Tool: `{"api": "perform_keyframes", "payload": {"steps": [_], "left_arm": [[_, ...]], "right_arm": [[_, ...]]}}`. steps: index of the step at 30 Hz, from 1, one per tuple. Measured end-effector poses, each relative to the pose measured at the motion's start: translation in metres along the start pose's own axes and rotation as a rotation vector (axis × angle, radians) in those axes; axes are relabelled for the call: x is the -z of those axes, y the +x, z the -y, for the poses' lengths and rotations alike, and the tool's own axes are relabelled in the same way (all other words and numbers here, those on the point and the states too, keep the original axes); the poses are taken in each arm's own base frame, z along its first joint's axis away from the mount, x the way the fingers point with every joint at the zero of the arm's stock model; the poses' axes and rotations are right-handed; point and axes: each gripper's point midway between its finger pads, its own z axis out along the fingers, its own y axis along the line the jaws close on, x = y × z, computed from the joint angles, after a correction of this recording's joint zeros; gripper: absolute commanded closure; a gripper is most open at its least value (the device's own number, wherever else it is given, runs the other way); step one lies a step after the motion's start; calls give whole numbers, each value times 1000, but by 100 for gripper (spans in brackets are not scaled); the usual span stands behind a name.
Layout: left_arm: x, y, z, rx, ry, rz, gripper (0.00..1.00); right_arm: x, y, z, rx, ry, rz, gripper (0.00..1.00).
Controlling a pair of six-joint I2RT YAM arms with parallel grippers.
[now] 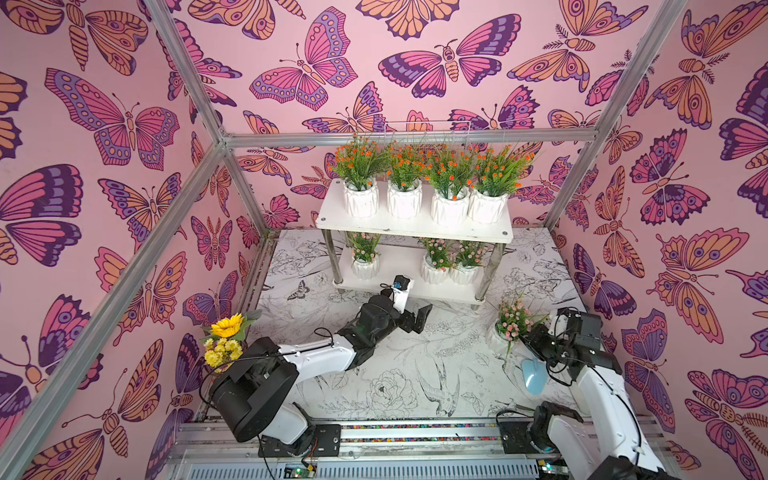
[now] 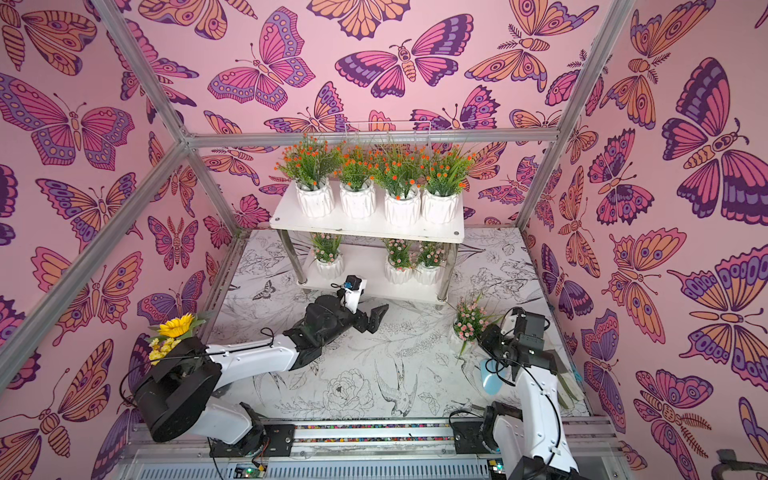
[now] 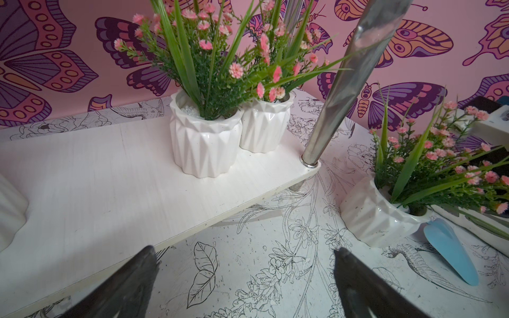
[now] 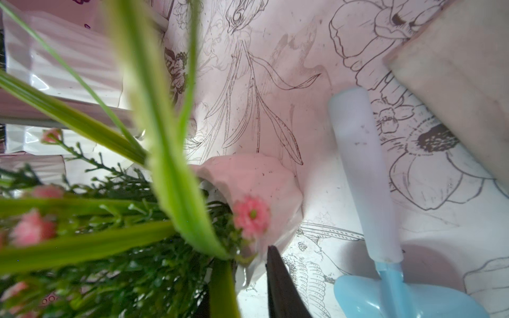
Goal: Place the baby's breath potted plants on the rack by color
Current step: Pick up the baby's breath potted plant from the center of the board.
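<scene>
The rack [image 1: 332, 220] [image 2: 286, 220] stands at the back of the table. Its top board bears several orange-flowered baby's breath potted plants [image 1: 415, 174]. Three pink ones [image 1: 365, 257] [image 1: 436, 262] [image 1: 467, 262] stand on the lower board [image 3: 110, 170]. A fourth pink plant [image 1: 513, 322] [image 2: 469, 322] [image 3: 369, 214] stands on the table right of the rack. My right gripper [image 1: 519, 338] [image 4: 242, 261] is shut on its pot rim [image 4: 256, 181], with one finger outside and the other hidden in the foliage. My left gripper [image 1: 415, 318] [image 3: 245, 252] hangs open, holding nothing, before the lower board's front edge.
A sunflower bouquet [image 1: 226, 332] stands at the table's left edge by the left arm. A light blue trowel [image 1: 532, 376] [image 4: 366, 179] lies just beside the pot on the table. A shiny rack leg [image 3: 330, 110] rises between the lower board's pots and the pot on the table.
</scene>
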Motion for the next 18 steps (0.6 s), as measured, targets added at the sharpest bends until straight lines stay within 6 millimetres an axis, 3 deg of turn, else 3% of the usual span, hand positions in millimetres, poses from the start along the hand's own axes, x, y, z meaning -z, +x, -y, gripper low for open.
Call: {"api": "perform_keyframes", "payload": {"steps": [18], "left_arm": [[-2, 2, 0, 0, -1, -6, 0]], "right_arm": [[-8, -4, -4, 123, 109, 4, 80]]}}
